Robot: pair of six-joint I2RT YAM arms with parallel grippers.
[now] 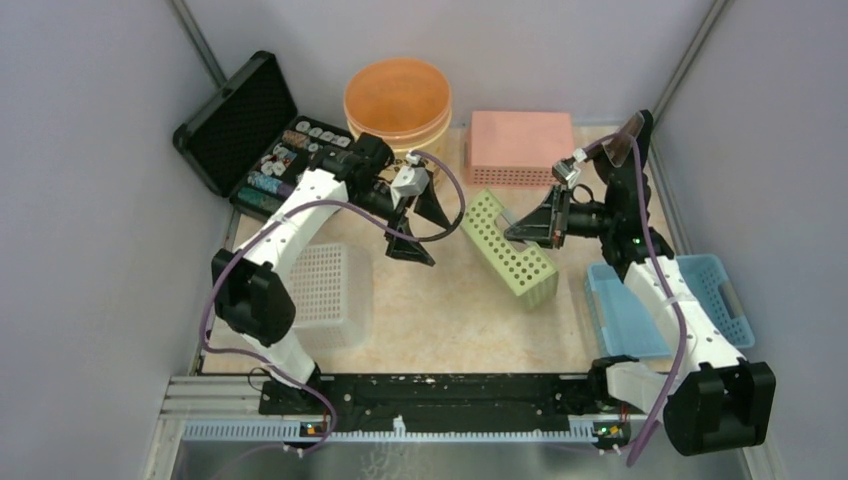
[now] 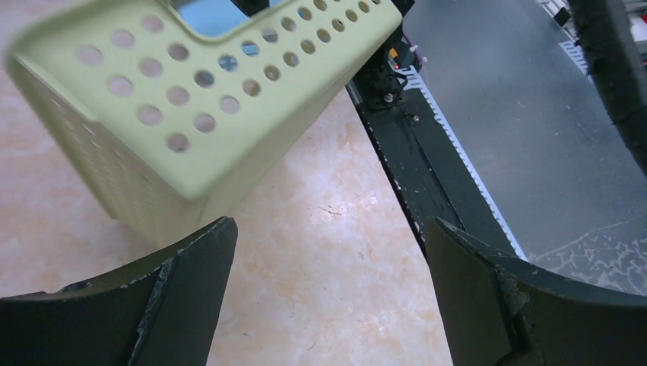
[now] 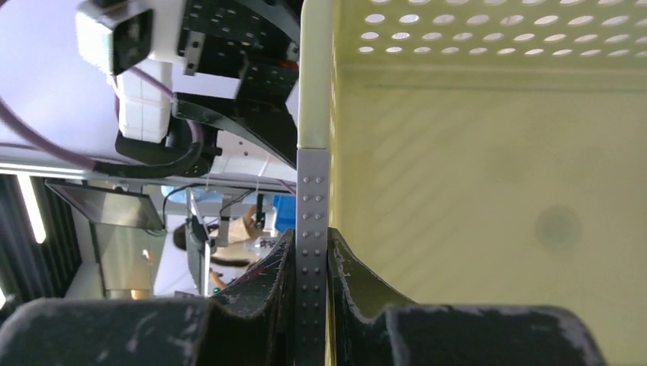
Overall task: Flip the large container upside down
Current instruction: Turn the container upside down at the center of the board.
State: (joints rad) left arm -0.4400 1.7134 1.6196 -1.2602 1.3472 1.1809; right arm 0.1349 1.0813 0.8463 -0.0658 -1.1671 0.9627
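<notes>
Green container (image 1: 515, 270) tilted, rim pinched by right claw (image 3: 312, 242); left claw (image 2: 329, 232) wide.

Left arm (image 1: 300, 210) stretched forward, elbow raised, wrist angled inward; left pincer (image 1: 422, 228) wide apart, gripping nothing. Right arm (image 1: 680, 300) folded, forearm pointing left; right pincer (image 1: 518, 232) pinched onto wall of green container (image 1: 490, 235), fingers (image 3: 267, 274) either side
</notes>
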